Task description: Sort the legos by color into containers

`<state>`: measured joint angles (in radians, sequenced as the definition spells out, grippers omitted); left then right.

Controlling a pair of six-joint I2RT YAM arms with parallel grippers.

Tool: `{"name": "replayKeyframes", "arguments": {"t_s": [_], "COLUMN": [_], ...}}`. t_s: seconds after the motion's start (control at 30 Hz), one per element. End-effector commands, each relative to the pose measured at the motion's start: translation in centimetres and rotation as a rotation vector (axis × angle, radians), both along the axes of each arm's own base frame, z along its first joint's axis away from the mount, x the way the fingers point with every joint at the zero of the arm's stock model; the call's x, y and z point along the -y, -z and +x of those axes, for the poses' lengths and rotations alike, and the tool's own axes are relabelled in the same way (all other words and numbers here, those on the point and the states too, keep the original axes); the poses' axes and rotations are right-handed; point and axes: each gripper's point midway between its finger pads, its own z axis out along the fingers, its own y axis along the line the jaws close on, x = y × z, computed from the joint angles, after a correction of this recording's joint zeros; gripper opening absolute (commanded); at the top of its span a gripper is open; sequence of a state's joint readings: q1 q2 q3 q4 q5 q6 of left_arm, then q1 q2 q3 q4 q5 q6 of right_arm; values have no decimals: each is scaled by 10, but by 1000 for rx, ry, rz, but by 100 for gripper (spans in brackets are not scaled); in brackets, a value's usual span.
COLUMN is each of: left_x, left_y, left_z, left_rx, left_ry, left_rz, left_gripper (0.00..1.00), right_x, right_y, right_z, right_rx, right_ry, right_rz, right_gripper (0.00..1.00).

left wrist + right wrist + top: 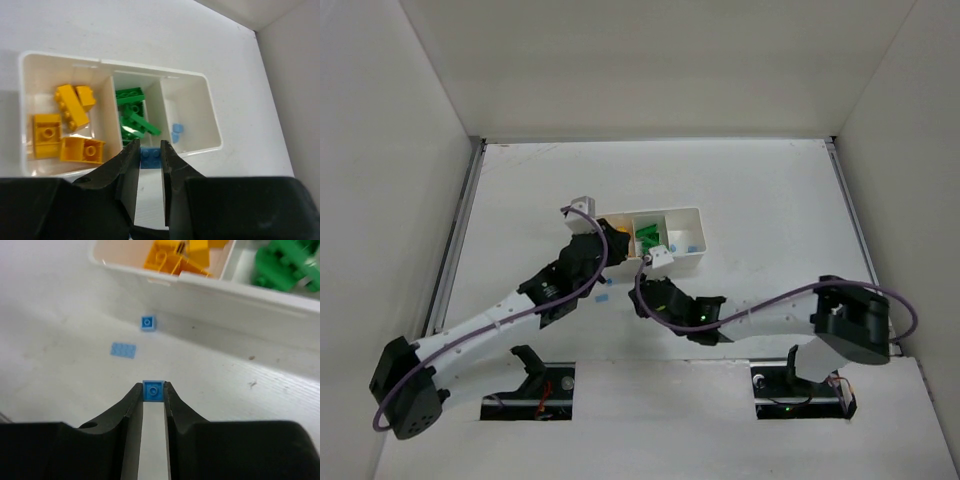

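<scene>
We are finding the left gripper (pixel 149 151) clamping one blue lego (pixel 150 156) by the tray (pixel 195 112) wall — the right gripper (pixel 153 391) pinching a second blue lego (pixel 153 390) outside it.

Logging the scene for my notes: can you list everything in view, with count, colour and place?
Tray: one, white, three compartments, on the table.
Yellow legos: about five, left compartment.
Green legos: a pile, count unclear, middle compartment.
Sorted blue lego: at least one, light blue, right compartment.
Loose blue legos: two, a small brick and a flat plate, on the table in front of the tray.
Held blue legos: two, one in each gripper.
Table: one, white.
Left gripper: black, at the tray's near wall, shut on a blue lego.
Right gripper: black, above the table, shut on a blue lego.
</scene>
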<state>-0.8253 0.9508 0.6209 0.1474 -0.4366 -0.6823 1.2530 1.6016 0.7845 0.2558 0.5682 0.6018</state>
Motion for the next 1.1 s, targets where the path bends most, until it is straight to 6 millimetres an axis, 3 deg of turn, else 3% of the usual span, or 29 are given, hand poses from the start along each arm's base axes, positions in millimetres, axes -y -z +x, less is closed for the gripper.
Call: {"name": "replayKeyframes", "arguments": {"t_s": [0.0, 0.33, 0.57, 0.67, 0.87, 1.07], "left_x": [38, 119, 154, 165, 162, 129], "left_y": [-39, -20, 16, 28, 23, 6], "left_z": [10, 42, 73, 80, 84, 72], "left_rx": [85, 57, 5, -14, -1, 36], "left_ry": [77, 196, 208, 219, 199, 148], "left_rz": [-72, -16, 53, 74, 74, 48], "left_gripper": [14, 15, 16, 21, 48, 51], "right_x": [29, 114, 144, 152, 163, 161], "right_y": [-28, -41, -53, -60, -73, -98], "right_z": [2, 3, 7, 9, 19, 51], "right_rx": [43, 37, 44, 48, 75, 128], "right_ry": [77, 226, 275, 287, 307, 335], "right_rz": [65, 107, 143, 162, 170, 163], "right_gripper": [24, 24, 24, 24, 25, 25]}}
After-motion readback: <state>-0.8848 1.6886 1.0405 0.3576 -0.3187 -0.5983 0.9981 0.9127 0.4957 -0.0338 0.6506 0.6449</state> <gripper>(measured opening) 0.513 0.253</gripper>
